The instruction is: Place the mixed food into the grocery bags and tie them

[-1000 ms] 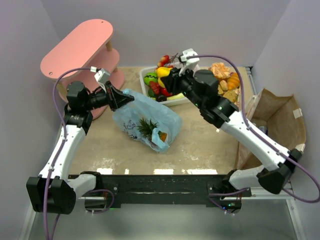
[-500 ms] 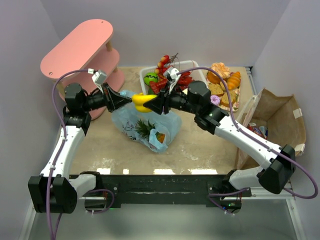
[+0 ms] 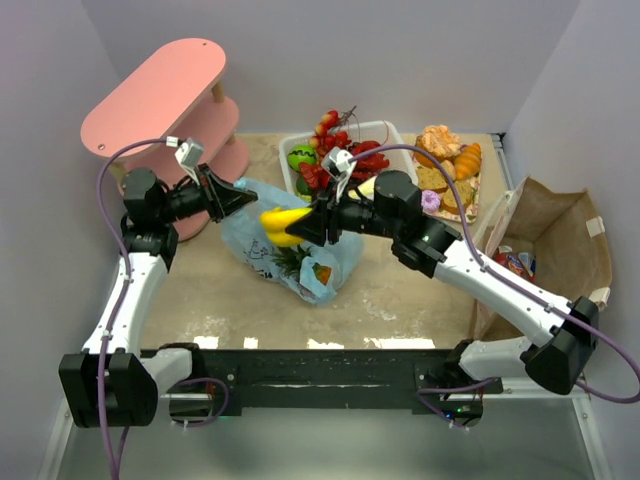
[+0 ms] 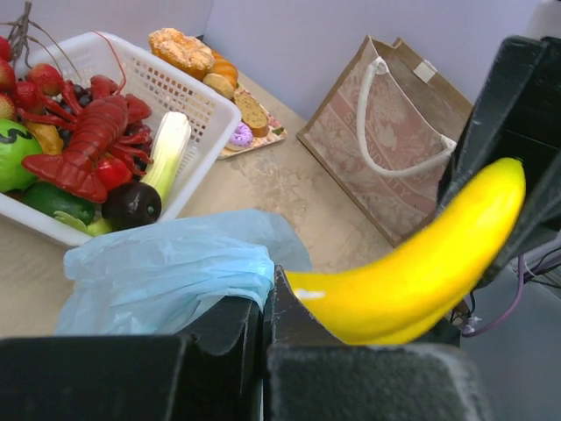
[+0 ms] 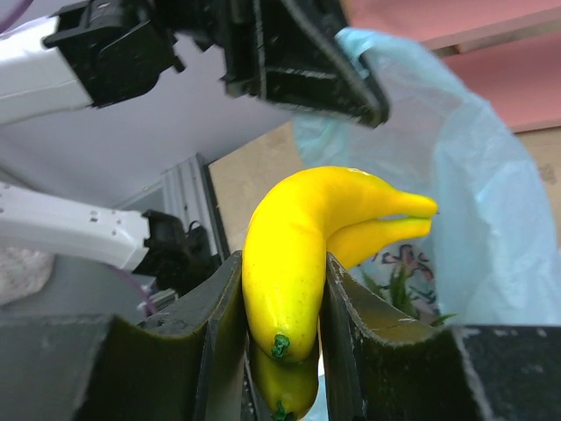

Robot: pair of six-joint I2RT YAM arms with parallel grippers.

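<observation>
My right claw (image 3: 311,222) grips the bananas (image 3: 281,221) over the light-blue plastic bag (image 3: 256,238), its rim pinched in my closed left claw (image 3: 237,197). The pineapple (image 3: 292,256) is inside; the lobster (image 3: 366,156) and more wait in the basket (image 3: 386,128); nothing tied.

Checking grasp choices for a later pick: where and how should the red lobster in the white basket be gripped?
Grip the lobster across its narrow body, between claws and tail, coming down from above with the jaws crosswise to its length. It lies flat, uppermost in the basket, whose walls would likely block a side approach. Its thin feelers and legs look too flimsy.
</observation>
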